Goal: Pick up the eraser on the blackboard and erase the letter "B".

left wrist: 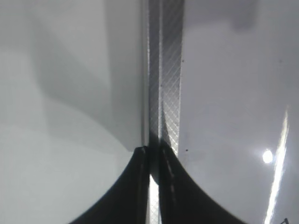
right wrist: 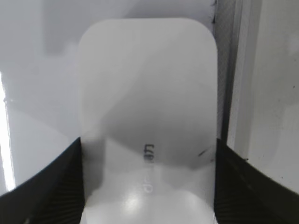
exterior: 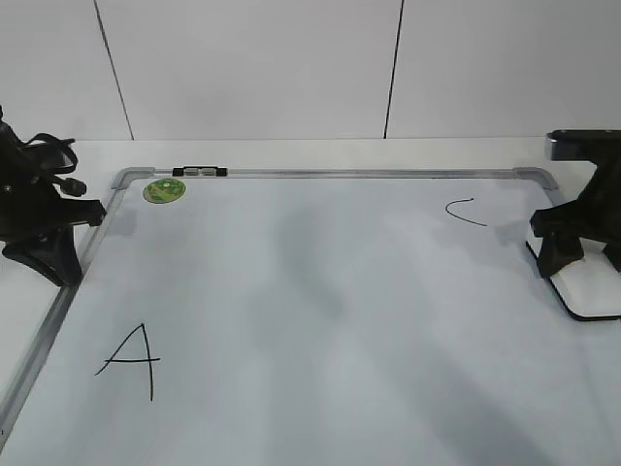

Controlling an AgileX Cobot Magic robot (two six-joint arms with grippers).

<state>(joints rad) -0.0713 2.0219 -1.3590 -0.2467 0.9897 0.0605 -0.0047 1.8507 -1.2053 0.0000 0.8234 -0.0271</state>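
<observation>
The eraser [exterior: 594, 291] lies flat at the right edge of the blackboard [exterior: 320, 291]. It fills the right wrist view [right wrist: 147, 93], white with small grey lettering. My right gripper [exterior: 580, 254] stands over it, with one finger against each long side [right wrist: 147, 186]. No letter "B" shows anywhere on the board. My left gripper [exterior: 58, 264] is shut and empty at the board's left edge. In the left wrist view its tips [left wrist: 154, 151] sit over the silver frame [left wrist: 166, 70].
A large "A" [exterior: 131, 359] is at the board's front left and a curved "C" [exterior: 466, 211] at the back right. A green sticker [exterior: 164, 190] and a black-and-silver clip [exterior: 199, 172] sit at the back left corner.
</observation>
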